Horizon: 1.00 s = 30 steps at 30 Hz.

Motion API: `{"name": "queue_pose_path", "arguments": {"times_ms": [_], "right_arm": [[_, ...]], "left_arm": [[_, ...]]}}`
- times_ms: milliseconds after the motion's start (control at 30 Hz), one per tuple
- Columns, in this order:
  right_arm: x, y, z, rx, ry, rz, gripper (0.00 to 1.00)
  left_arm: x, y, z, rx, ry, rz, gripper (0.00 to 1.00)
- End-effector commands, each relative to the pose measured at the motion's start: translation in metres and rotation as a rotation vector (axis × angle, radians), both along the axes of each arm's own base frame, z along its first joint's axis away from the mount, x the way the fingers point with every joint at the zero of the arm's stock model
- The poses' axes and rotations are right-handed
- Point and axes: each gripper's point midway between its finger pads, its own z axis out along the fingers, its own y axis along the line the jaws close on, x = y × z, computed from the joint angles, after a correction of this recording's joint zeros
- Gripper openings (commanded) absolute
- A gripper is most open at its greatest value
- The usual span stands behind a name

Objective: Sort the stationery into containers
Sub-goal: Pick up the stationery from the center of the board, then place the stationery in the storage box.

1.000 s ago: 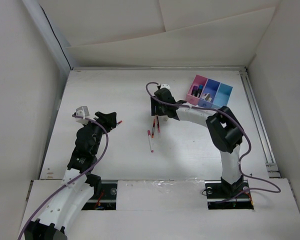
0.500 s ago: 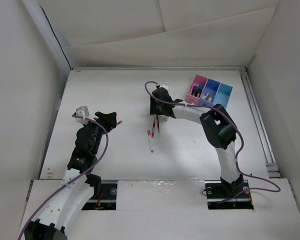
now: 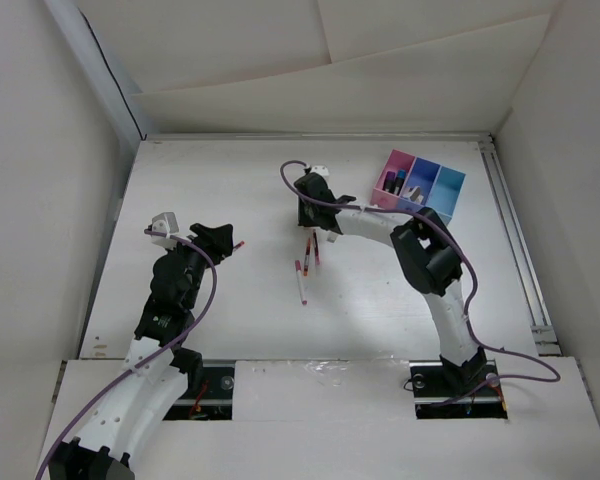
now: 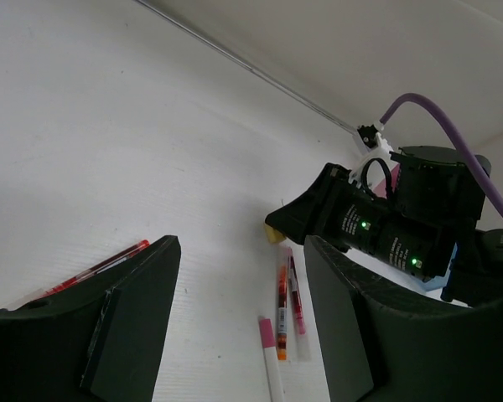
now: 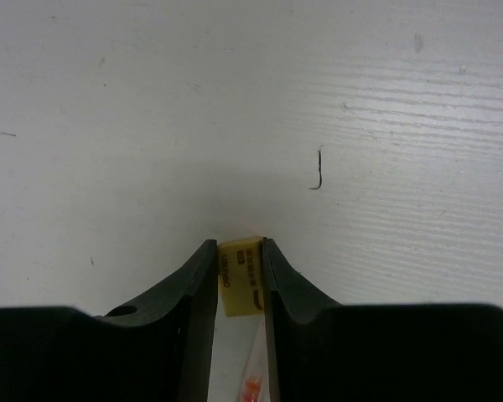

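Quick status from the arms' side. My right gripper (image 5: 238, 249) is clamped on the small yellowish-beige eraser block (image 5: 241, 283), jaws tight on both its sides. It sits low at the white table (image 3: 220, 320), and I can't tell if the block is lifted yet.

The little three-bin plastic tray (image 3: 454, 180) sits at about 2 o'clock on the table. Its pink bin (image 3: 389, 169) has a couple of dark items in it, and the dark blue middle bin (image 3: 426, 172) holds something pale. I can't see anything in the light cyan bin (image 3: 446, 191). So I'd say the sorting is partly done.

What's left, as far as I can see:
- the eraser in my grip, which needs carrying over toward 3 o'clock from where I am
- two thin red-tipped pens (image 3: 311, 247) lying side by side just at 6 o'clock of my right gripper
- a thin white pen with a pink tip (image 3: 300, 281) a bit further toward 6 o'clock
- one thin red pen (image 4: 101, 266) over at 9 o'clock, right beside my left gripper (image 3: 223, 240)

The left one's fingers are spread apart, holding nothing. Roughly halfway, I'd guess.
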Motion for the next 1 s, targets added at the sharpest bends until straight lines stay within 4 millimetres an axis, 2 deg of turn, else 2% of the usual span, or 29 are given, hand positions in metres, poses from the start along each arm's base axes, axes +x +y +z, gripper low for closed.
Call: {"name": "queue_pose_path", "arguments": {"times_ms": [0,67,133,200,233,267,300,333,367,400,433,467,500,533,667,767,800,833,867,967], "right_arm": [[0.007,0.013,0.013,0.023,-0.030,0.010,0.15],[0.010,0.019,0.024,0.055,-0.045,0.014,0.13],[0.020,0.019,0.054,0.101,-0.092,0.008,0.12],[0.032,0.006,0.078,0.142,-0.126,-0.021,0.12],[0.033,-0.004,0.083,0.143,-0.129,-0.037,0.12],[0.037,-0.014,0.110,0.172,-0.171,-0.053,0.12],[0.048,-0.039,0.122,0.177,-0.197,-0.104,0.12],[0.050,-0.054,0.130,0.180,-0.209,-0.129,0.12],[0.049,-0.077,0.147,0.178,-0.241,-0.161,0.12],[0.051,-0.097,0.154,0.175,-0.253,-0.199,0.12],[0.061,-0.139,0.159,0.151,-0.273,-0.277,0.12],[0.057,-0.164,0.152,0.130,-0.261,-0.320,0.11],[0.056,-0.185,0.166,0.139,-0.285,-0.356,0.11],[0.060,-0.226,0.168,0.115,-0.299,-0.445,0.11],[0.058,-0.292,0.155,0.068,-0.288,-0.571,0.11],[0.056,-0.318,0.139,0.040,-0.258,-0.626,0.11],[0.057,-0.318,0.133,0.035,-0.247,-0.626,0.11],[0.058,-0.325,0.127,0.028,-0.236,-0.639,0.15],[0.060,-0.324,0.130,0.030,-0.242,-0.626,0.20],[0.060,-0.324,0.130,0.030,-0.242,-0.626,0.43]], "left_arm": [[0.003,-0.001,0.030,-0.013,-0.084,-0.003,0.58],[0.003,-0.001,0.030,-0.013,-0.084,-0.003,0.58],[0.003,-0.001,0.030,-0.013,-0.084,-0.003,0.58],[0.002,-0.001,0.033,-0.016,-0.093,-0.003,0.58],[0.002,-0.001,0.033,-0.016,-0.093,-0.003,0.58],[0.002,-0.001,0.033,-0.016,-0.093,-0.003,0.58],[0.002,-0.001,0.033,-0.016,-0.093,-0.003,0.58],[0.002,-0.001,0.033,-0.016,-0.093,-0.003,0.58],[0.002,-0.001,0.033,-0.016,-0.093,-0.003,0.58],[0.002,-0.001,0.033,-0.016,-0.093,-0.003,0.58],[0.002,-0.001,0.033,-0.016,-0.093,-0.003,0.58],[0.002,-0.001,0.033,-0.016,-0.093,-0.003,0.58],[0.002,-0.001,0.033,-0.016,-0.093,-0.003,0.58],[0.001,-0.002,0.033,-0.016,-0.093,-0.012,0.58],[0.001,-0.002,0.033,-0.016,-0.093,-0.012,0.58],[0.001,-0.002,0.033,-0.016,-0.093,-0.012,0.58],[0.001,-0.002,0.033,-0.016,-0.093,-0.012,0.58],[0.001,-0.002,0.033,-0.016,-0.093,-0.012,0.58],[0.001,-0.002,0.033,-0.016,-0.093,-0.012,0.58],[0.001,-0.002,0.033,-0.016,-0.093,-0.012,0.58]]}}
